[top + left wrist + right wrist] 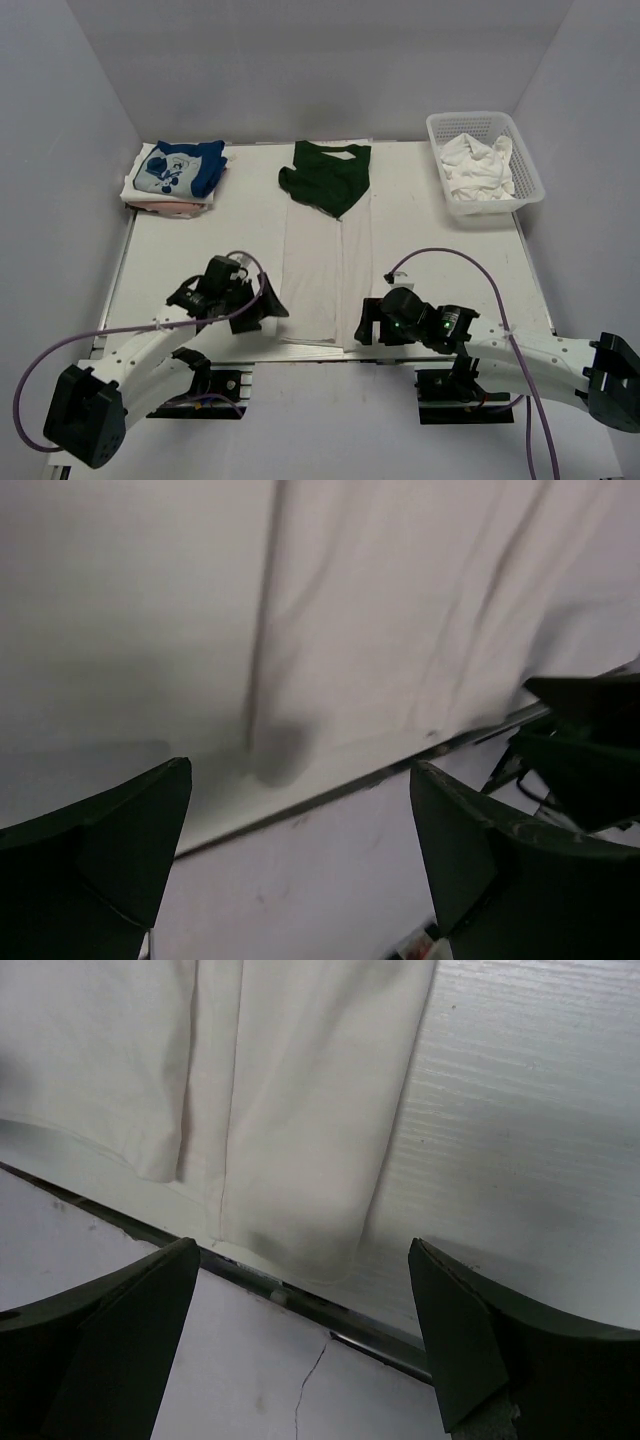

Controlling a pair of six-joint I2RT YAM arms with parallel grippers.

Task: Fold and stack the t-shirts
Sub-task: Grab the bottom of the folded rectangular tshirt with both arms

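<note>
**Two open pincers set at the hem of the long-folded shirt**

At the far-left corner of the worktop (420, 230) a folded stack (172, 188) is seen. The white-and-blue cartoon-print shirt (180, 166) lies on top of it, and a pale pink shirt (160, 204) shows beneath. Toward the near edge, left of centre, the left pincer (268, 305) is held wide open with nothing between its fingers. In its wrist view it is placed just above the near-left corner of the hem.

Down the middle of the worktop the white and dark green shirt (325, 250) is laid out as a long narrow strip. Its sides are already turned in, the green collar end lies toward the far edge, and the white hem lies right at the near edge. At the hem's near-right corner the right pincer (368, 322) is likewise spread wide and empty, with no cloth touched as far as can be told. At the far-right corner a basket (531, 160) is set, with crumpled white cloth (478, 165) in it.

The lengthwise folds are judged done, and the crosswise fold is taken to be the step in hand. For the next move, both pincers would need to be lowered together onto the two hem corners and closed on all the layers. The hem would then be carried toward the collar so that the strip is halved evenly. The bundle would afterwards be set on the stack.
</note>
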